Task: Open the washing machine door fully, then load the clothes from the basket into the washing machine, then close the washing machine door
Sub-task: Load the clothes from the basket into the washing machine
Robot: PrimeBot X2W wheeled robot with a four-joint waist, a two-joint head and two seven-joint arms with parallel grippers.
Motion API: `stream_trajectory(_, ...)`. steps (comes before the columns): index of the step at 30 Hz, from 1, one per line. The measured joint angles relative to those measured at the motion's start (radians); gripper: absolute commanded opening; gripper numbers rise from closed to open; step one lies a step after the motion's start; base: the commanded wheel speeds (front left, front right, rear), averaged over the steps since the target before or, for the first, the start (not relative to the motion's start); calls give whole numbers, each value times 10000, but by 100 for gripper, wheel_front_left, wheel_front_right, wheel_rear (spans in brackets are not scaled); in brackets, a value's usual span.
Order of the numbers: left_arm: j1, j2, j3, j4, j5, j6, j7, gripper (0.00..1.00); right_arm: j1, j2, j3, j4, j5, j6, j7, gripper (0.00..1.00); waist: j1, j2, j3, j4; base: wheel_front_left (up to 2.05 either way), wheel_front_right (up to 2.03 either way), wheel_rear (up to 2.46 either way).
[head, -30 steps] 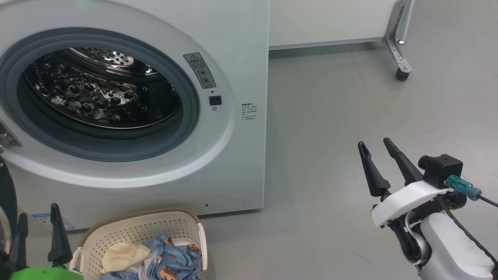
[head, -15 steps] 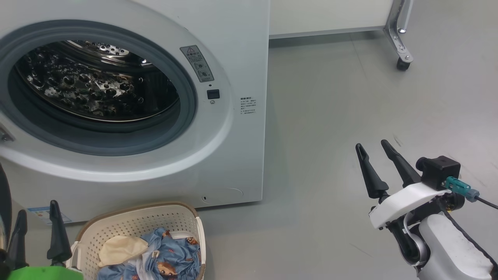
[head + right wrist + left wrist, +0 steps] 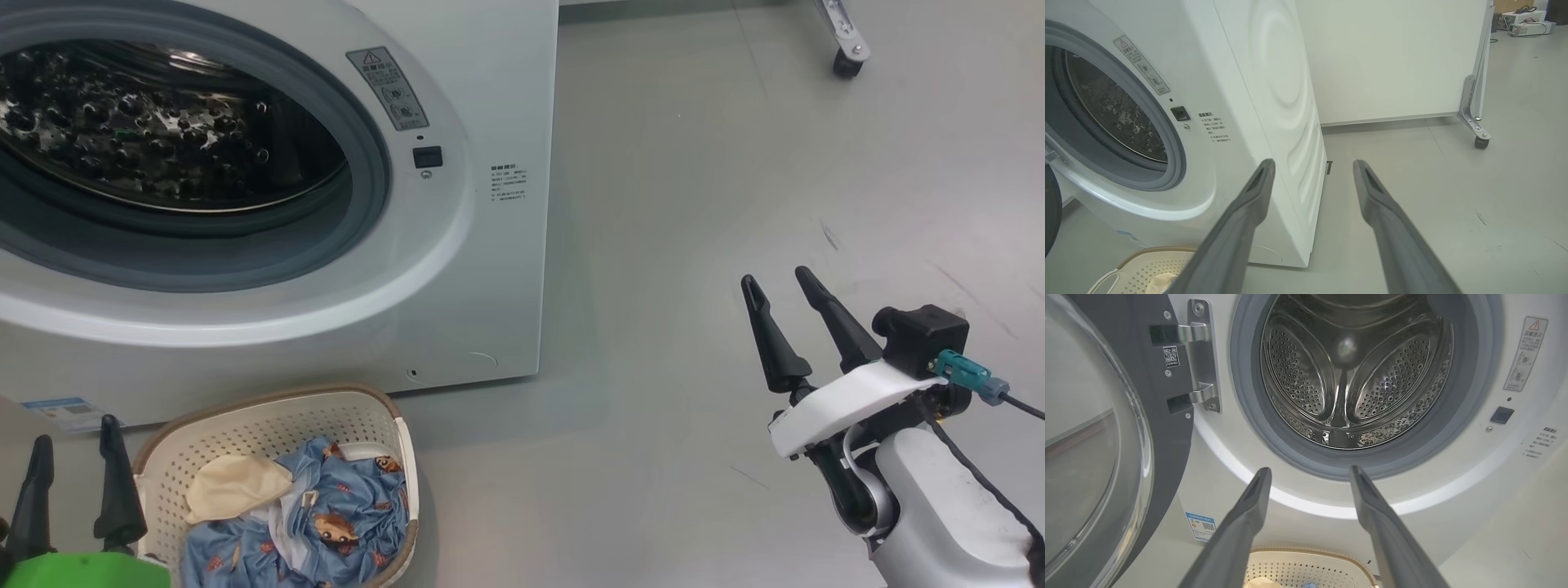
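The white washing machine (image 3: 506, 98) fills the upper left, its steel drum (image 3: 155, 131) bare behind the grey gasket. Its door (image 3: 1106, 449) is swung wide open to the left on its hinge, glass centre facing out. On the floor just in front sits the cream basket (image 3: 253, 425) holding the clothes (image 3: 326, 523): blue printed fabric and a cream piece (image 3: 233, 483). My left gripper (image 3: 73, 482) is open just left of the basket, fingers (image 3: 1241, 531) pointing toward the drum. My right gripper (image 3: 788, 314) hangs open over bare floor, well right of the machine.
Grey floor stretches right of the machine. A white panel on a metal leg with a caster (image 3: 849, 61) stands at the far right; the right wrist view shows the panel (image 3: 1392, 61) behind the washing machine (image 3: 1274, 102). The basket rim (image 3: 1151, 253) lies low left.
The head camera has tilted down: the machine slid up the picture and more of the basket shows. Both grippers stay open, about where they were.
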Motion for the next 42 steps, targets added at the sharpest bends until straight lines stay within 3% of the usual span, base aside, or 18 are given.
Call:
stream_trajectory(20, -792, 65, -17, 226, -238, -176, 259, 100, -887, 121, -219, -278, -205, 2, 0, 100, 0, 0, 1944, -185, 0, 0, 0)
stream_trajectory(36, -1685, 23, -42, 1237, -347, -90, 648, 100, -1588, 261, -178, -476, -449, 2, -2, 100, 1, 0, 3419, -425, 0, 0, 0)
stream_trajectory(42, -2218, 40, -366, 1875, -464, -372, 989, 100, -1774, 316, -190, -510, -535, 2, -2, 100, 1, 0, 3976, -553, 0, 0, 0)
